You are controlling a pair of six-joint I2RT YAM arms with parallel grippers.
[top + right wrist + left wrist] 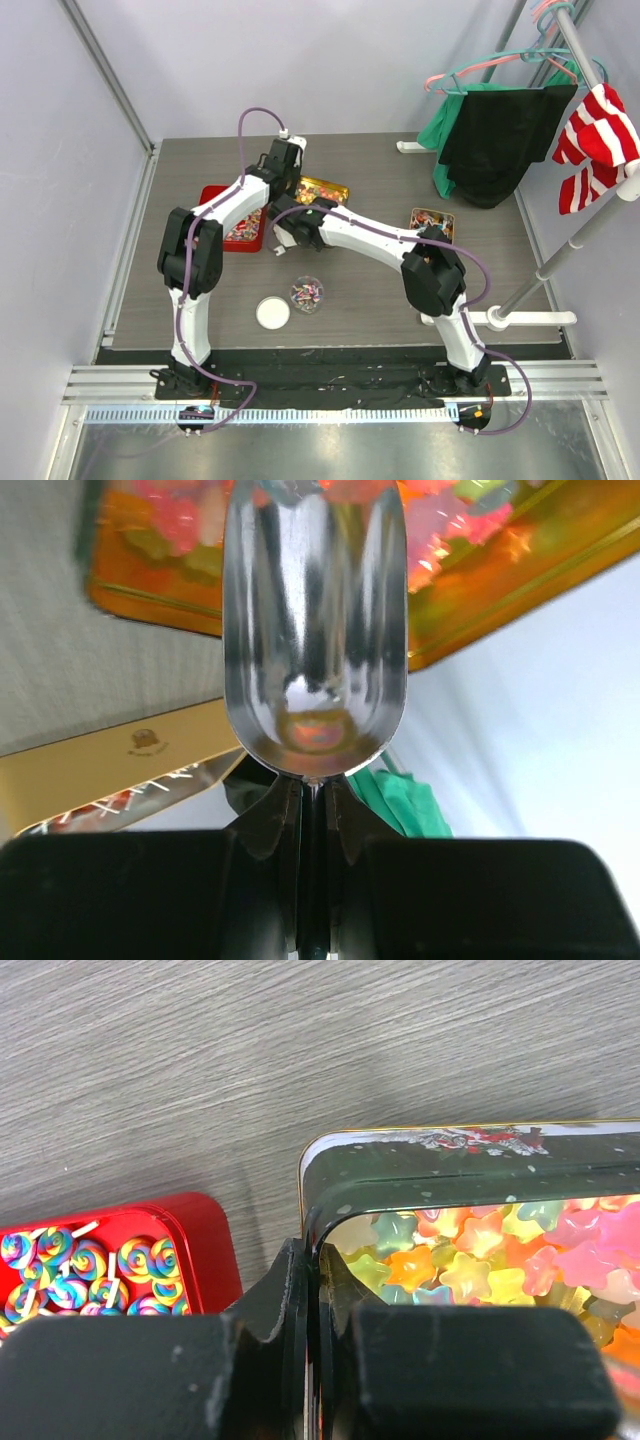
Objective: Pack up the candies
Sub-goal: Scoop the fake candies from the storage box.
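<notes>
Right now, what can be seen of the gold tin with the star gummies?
The gold tin is a rounded metal box, open, full of star gummies in yellow, orange, pink, green. It lies on the grey table beside a red tin. The left claw pinches its wall at one corner; the scoop in the right claw reaches over it.

Shiny metal above matt wood grain.
Mirror-polished metal scoop (315, 630); glossy, reflective tin (470, 1175); translucent, glossy candies (480, 1235); matt, grained table (300, 1050).
</notes>
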